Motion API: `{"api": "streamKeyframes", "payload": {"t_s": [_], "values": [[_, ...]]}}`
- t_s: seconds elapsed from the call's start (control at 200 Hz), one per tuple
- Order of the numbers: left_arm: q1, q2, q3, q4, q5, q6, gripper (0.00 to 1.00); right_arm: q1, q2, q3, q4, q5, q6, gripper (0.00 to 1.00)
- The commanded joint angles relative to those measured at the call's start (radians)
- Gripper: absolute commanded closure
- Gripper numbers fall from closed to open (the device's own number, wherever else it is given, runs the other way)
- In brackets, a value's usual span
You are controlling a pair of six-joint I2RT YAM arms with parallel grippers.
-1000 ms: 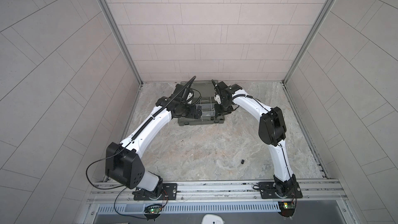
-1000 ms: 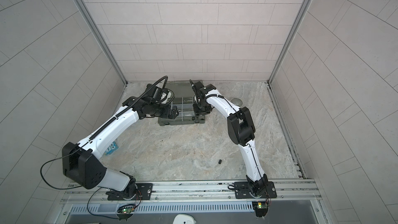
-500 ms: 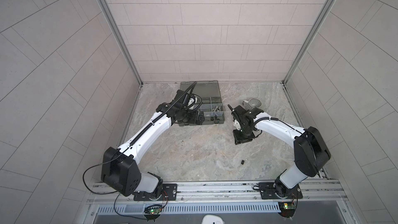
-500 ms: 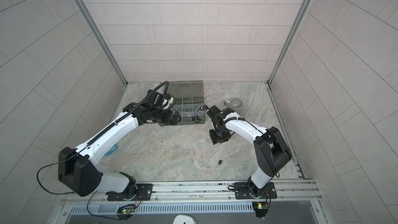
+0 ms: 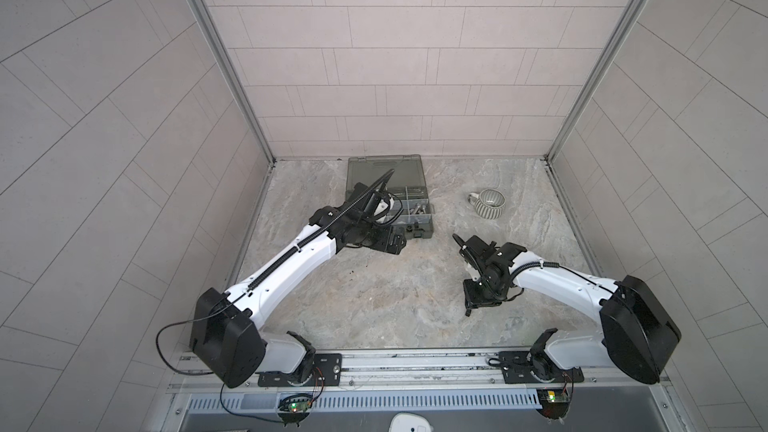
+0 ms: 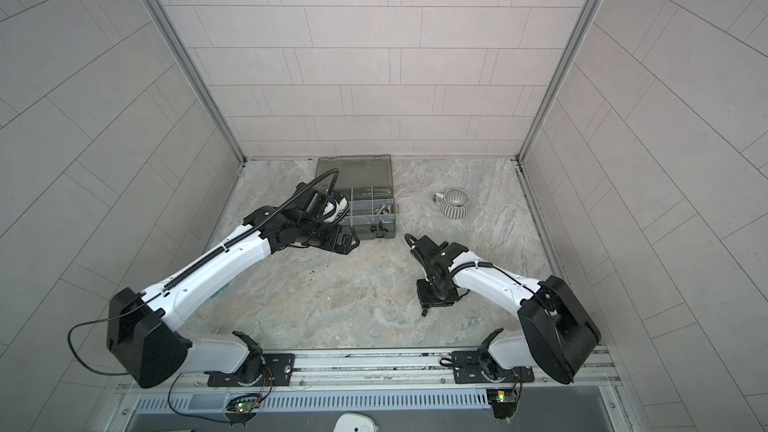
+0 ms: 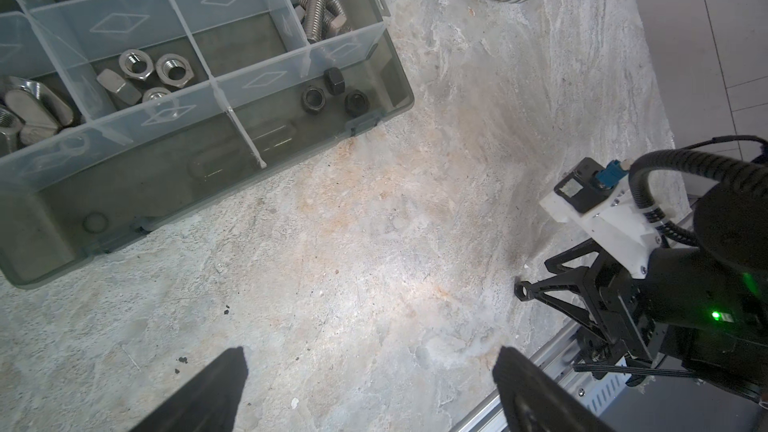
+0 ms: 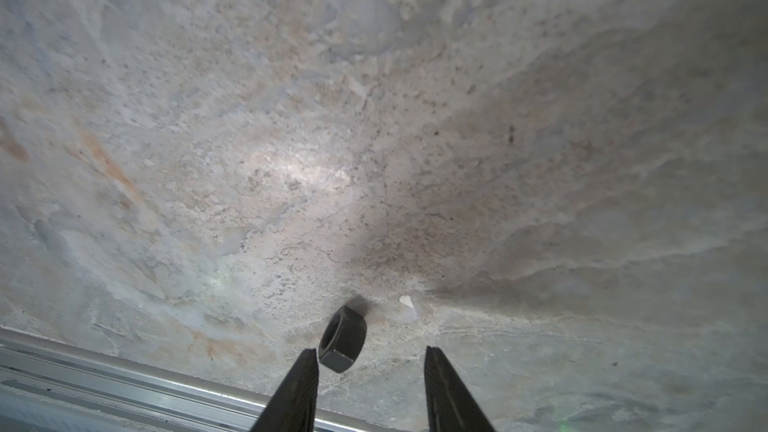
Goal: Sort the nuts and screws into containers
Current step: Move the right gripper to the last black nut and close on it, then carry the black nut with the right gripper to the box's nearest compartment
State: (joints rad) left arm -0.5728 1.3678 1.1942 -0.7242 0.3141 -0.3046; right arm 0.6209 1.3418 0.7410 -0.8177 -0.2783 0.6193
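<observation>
Left gripper (image 7: 370, 353) spread wide, right gripper (image 8: 370, 350) parted, black nut (image 8: 342, 338) loose beside 1 fingertip (image 8: 305, 367), finger bases cropped

Both top views show you the whole table (image 5: 374, 305) from high above its near edge; each wrist camera looks down closely at one patch.

Four black nuts (image 7: 312, 100), four silver hex nuts (image 7: 135, 63), three screws (image 7: 313, 10), one mug (image 5: 490, 203), one case (image 5: 384, 170)

Soft even light, faint shadows, bowed edges
</observation>
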Motion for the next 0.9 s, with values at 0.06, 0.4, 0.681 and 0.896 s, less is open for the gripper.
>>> {"api": "streamKeyframes", "payload": {"t_s": [0.06,0.4,0.681,0.896], "values": [[-0.023,-0.042,-0.009,-0.042,-0.035,-0.025,0.0,0.011,-0.035,-0.036,0.035,-0.017,0.036,0.57],[-0.063,-0.05,0.008,-0.07,-0.081,-0.048,0.0,0.013,-0.04,-0.088,0.092,-0.041,0.042,0.64],[-0.08,-0.048,0.027,-0.084,-0.108,-0.057,0.0,0.013,-0.016,-0.097,0.123,-0.035,0.025,0.72],[-0.081,-0.059,0.009,-0.084,-0.12,-0.07,0.0,0.013,-0.028,-0.099,0.103,-0.03,0.013,0.8]]}}
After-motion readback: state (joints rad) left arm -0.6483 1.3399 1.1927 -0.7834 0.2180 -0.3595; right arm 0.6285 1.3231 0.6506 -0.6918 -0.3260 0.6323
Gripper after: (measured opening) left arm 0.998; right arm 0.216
